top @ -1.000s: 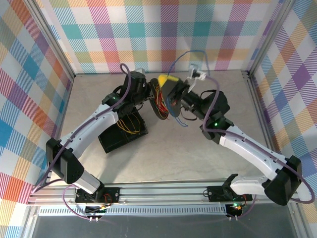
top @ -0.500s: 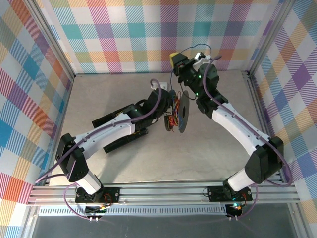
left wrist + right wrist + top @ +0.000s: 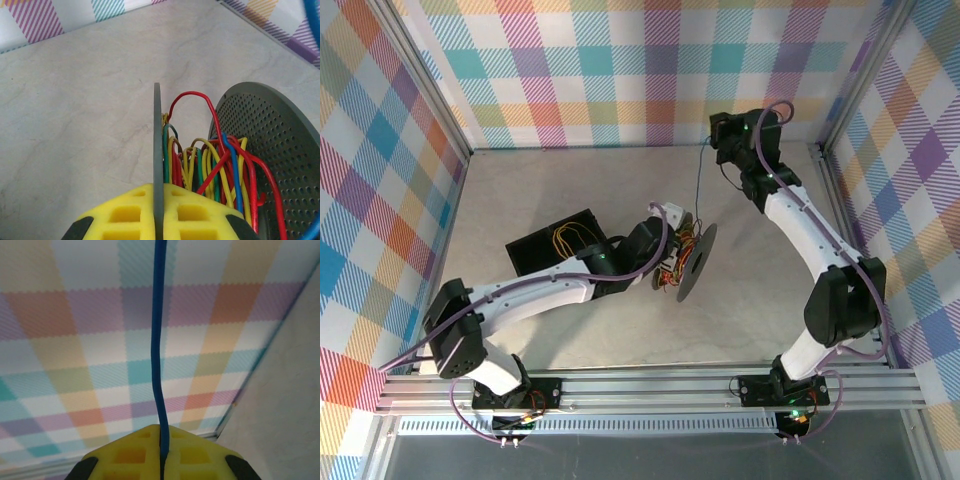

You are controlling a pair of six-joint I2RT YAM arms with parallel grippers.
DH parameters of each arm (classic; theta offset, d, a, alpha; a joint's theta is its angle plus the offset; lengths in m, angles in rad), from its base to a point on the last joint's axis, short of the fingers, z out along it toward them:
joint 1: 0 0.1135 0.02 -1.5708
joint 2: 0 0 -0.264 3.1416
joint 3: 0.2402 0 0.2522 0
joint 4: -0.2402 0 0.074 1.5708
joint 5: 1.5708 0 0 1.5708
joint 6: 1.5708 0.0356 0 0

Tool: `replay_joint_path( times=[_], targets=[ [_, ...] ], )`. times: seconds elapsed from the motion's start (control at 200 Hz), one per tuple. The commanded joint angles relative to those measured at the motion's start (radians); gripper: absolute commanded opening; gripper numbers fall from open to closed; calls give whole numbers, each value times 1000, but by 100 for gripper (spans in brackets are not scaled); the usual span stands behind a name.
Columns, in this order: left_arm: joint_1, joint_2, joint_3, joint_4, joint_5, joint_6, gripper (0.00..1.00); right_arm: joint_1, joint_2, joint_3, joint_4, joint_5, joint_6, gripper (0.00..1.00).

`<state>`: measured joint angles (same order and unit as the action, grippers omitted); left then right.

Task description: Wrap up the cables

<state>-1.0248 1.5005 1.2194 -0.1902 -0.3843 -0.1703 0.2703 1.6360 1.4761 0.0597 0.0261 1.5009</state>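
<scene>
Spool and one cable held, mid-table and far right.
The left gripper (image 3: 159, 205) was clamped on a thin disc of the grey spool (image 3: 698, 262) at mid-table, with red, yellow, green and blue cables (image 3: 200, 167) bunched between its discs. The right gripper (image 3: 161, 442), raised at far right, pinched the blue cable (image 3: 699, 185), which ran down to the spool.

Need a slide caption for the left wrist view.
Left gripper clamps a thin grey disc; coloured cables bunch beside a perforated disc.

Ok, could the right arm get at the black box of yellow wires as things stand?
Probably not: its fingers are shut on the blue wire by the back wall, and the left arm and spool crowd the side of the box nearest it.
</scene>
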Motion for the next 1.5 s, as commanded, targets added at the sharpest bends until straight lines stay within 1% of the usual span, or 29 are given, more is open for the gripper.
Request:
replay_joint_path(
  times=[0.0,0.075,0.165,0.345,0.43,0.565,0.65,0.735,0.835,0.92,1.025,1.16,1.18,1.365,1.495],
  targets=[
    [17,-122,14,54,85,-6,0,-57,-4,9,-40,21,-66,0],
    [52,-166,6,34,158,-39,0,-98,-18,-52,-33,17,-79,0],
    [119,-223,-15,27,267,-91,0,-144,-44,-146,-3,12,-82,0],
    [286,-299,-49,63,535,-207,0,-199,-71,-297,47,-4,-94,0],
    [378,-326,-79,116,652,-301,0,-212,-71,-351,76,-14,-99,0],
    [493,-361,-119,197,740,-435,0,-218,-68,-433,136,-39,-115,0],
    [546,-360,-123,243,766,-520,0,-214,-67,-490,203,-74,-134,0],
    [604,-347,-132,306,766,-632,0,-203,-72,-560,287,-103,-174,0],
    [665,-319,-143,400,771,-769,0,-174,-79,-621,360,-133,-272,0],
    [688,-293,-127,431,744,-831,0,-140,-78,-662,430,-180,-367,0],
    [691,-268,-99,422,670,-845,0,-86,-100,-728,530,-210,-456,0],
    [689,-236,-67,391,582,-844,0,8,-172,-783,563,-181,-584,0],
    [689,-232,-64,386,567,-844,0,22,-186,-789,592,-176,-607,0],
    [679,-221,-55,338,420,-808,0,218,-308,-819,594,-146,-877,0],
    [644,-206,-25,273,301,-753,0,345,-368,-823,580,-137,-1035,0]
  ],
)
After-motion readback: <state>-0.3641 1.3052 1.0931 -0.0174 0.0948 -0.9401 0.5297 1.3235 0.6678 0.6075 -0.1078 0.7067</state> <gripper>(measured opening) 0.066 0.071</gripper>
